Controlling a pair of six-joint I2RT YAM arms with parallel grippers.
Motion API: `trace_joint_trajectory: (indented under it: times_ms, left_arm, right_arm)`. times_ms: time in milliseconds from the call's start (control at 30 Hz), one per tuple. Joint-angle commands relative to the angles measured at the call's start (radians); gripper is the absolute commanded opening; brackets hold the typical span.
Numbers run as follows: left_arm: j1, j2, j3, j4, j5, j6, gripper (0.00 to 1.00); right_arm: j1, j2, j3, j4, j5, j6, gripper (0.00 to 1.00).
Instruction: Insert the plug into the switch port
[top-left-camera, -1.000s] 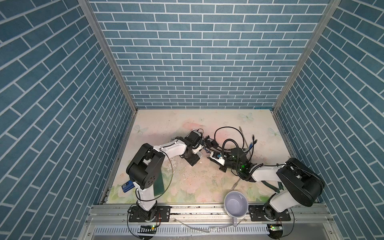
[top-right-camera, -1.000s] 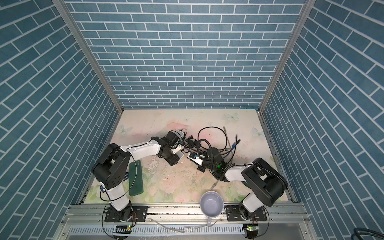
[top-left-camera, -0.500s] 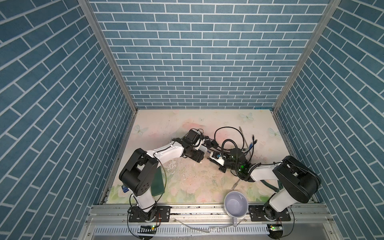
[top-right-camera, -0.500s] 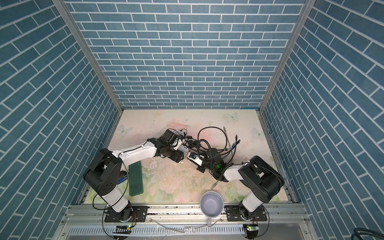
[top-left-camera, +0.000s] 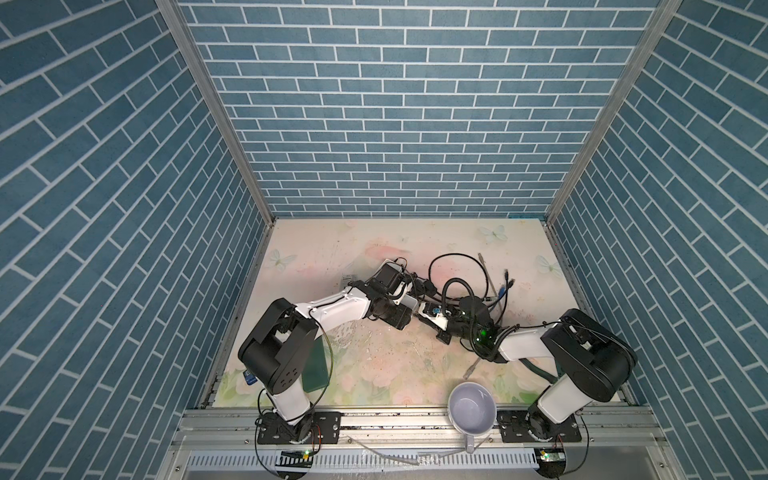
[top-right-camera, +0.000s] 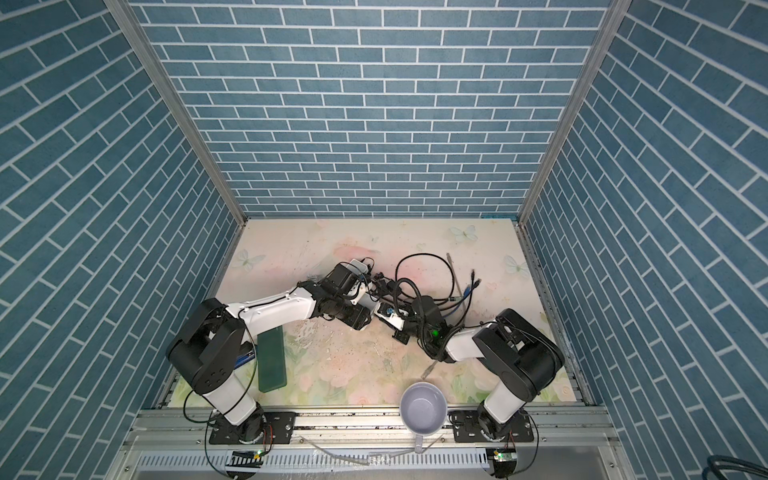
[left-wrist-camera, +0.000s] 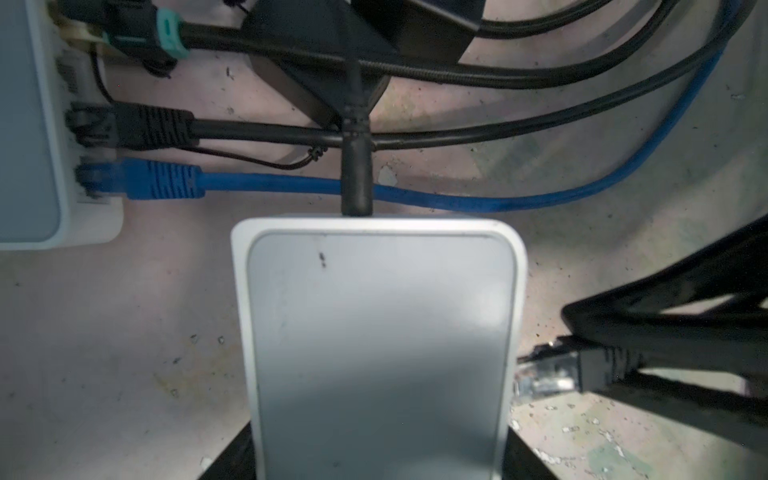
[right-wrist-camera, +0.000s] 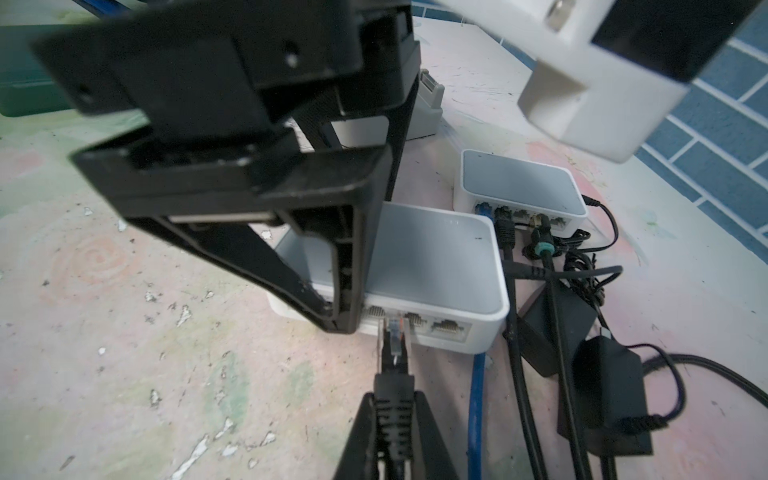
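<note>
My right pincer (right-wrist-camera: 392, 419) is pressed together on the black boot of the plug (right-wrist-camera: 394, 332). The plug's clear tip sits at the front face of the switch (right-wrist-camera: 436, 257), right at its row of ports (right-wrist-camera: 448, 328). I cannot tell whether it has gone in. My left pincer (right-wrist-camera: 361, 262) straddles that same switch, with its fingers (right-wrist-camera: 324, 266) tight against the sides, holding it a little above the surface (right-wrist-camera: 124, 374). Just behind stands a second switch (right-wrist-camera: 519, 183) with a blue cable (left-wrist-camera: 291, 183) and black ones plugged in. A mug (top-left-camera: 472, 407) sits at the front rail, well apart.
</note>
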Motion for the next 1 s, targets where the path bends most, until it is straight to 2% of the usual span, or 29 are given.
trace_joint_trajectory:
  times_ms: [0,333,533,833,967]
  left_arm:
    - [-0.01,-0.039,-0.012,0.015,0.031,0.008,0.55]
    - [-0.031,-0.031,-0.012,0.022,0.028,0.0,0.55]
    - [-0.053,-0.029,-0.008,0.065,0.053,-0.023,0.55]
    - [-0.153,-0.029,0.008,0.108,0.092,0.036,0.55]
    - [-0.179,-0.043,-0.009,0.174,0.159,0.028,0.55]
  right_arm:
    - [0.0,0.016,0.044,0.036,0.029,0.021,0.0]
    - [0.003,0.011,0.072,0.013,0.019,0.013,0.0]
    - [0.05,0.01,0.107,-0.049,0.063,-0.037,0.0]
    - [0.083,0.048,0.137,0.025,0.105,-0.03,0.0]
    - [0.086,0.058,0.146,0.065,0.117,-0.03,0.0]
